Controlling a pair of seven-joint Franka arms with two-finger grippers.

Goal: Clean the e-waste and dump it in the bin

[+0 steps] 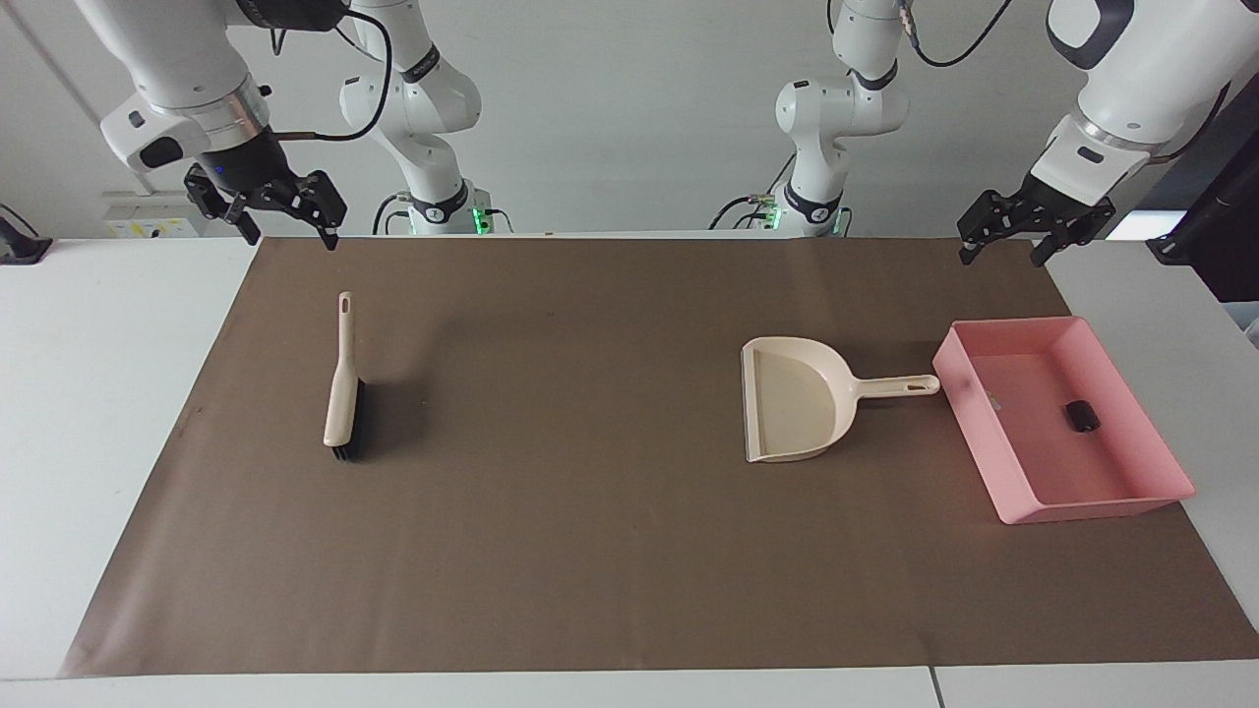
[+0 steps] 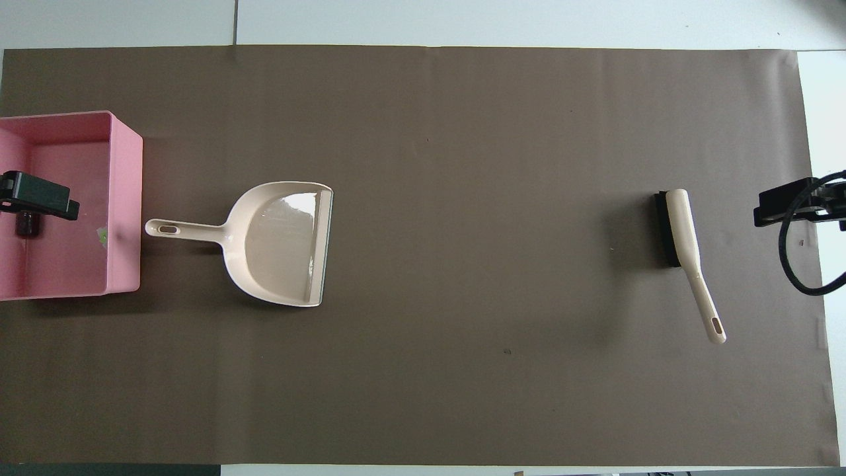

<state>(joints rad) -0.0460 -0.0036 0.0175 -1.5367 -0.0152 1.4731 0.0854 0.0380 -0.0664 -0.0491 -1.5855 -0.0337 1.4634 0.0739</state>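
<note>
Starting at the right arm's end of the table in the facing view, the right gripper [image 1: 285, 228] hangs empty with its fingers apart high above the brush's end of the mat, midway front to back, and the brush [image 1: 342, 383] lies on the mat, its long axis running nearly straight away from the robots, handle end toward them. Mid-table, the dustpan [image 1: 797, 398] sits flat and looks empty, its handle pointing at the bin [image 1: 1131, 497], the tip just short of the bin's wall. The bin rests at the left arm's end, and the e-waste is already in it: the black block [image 1: 1082, 414] on its floor and a small pale green scrap [image 1: 995, 401] near the wall by the dustpan, though whether anything smaller lies there too cannot be told. The left gripper [image 1: 1003, 249] hangs with fingers apart and holding nothing, high above the bin's end of the table, level with the bin front to back. By my reading the dumping is done and no scrap remains on the mat; should the bin need moving, the left arm is much the nearer.
</note>
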